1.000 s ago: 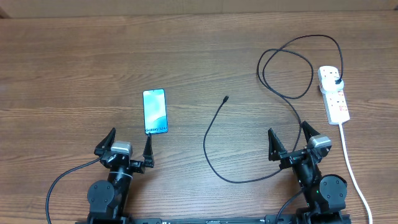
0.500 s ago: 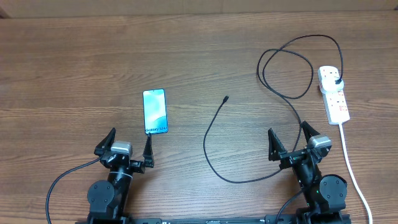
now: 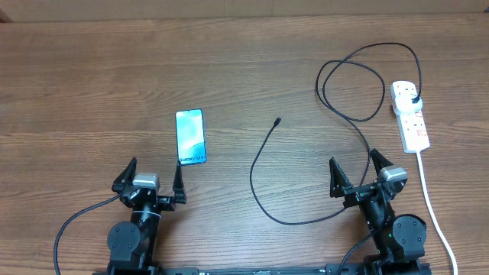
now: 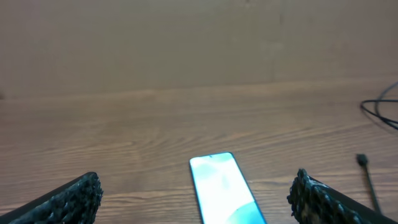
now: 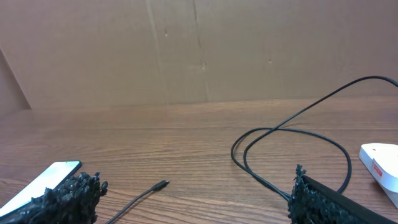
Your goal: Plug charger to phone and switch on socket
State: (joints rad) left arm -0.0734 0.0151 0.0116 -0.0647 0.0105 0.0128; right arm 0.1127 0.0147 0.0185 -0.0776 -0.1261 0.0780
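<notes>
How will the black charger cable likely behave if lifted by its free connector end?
Probably floppy: the charger lies in loose curves and loops, so it should sag and trail. Likely light, being thin. Its plug sits in the socket, so a long pull may drag that strip.

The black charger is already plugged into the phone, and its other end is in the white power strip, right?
Not quite. The charger is not in the phone; its small tip lies on the table, apart from the phone, as the overhead view shows. Its other end is indeed in the socket.
</notes>
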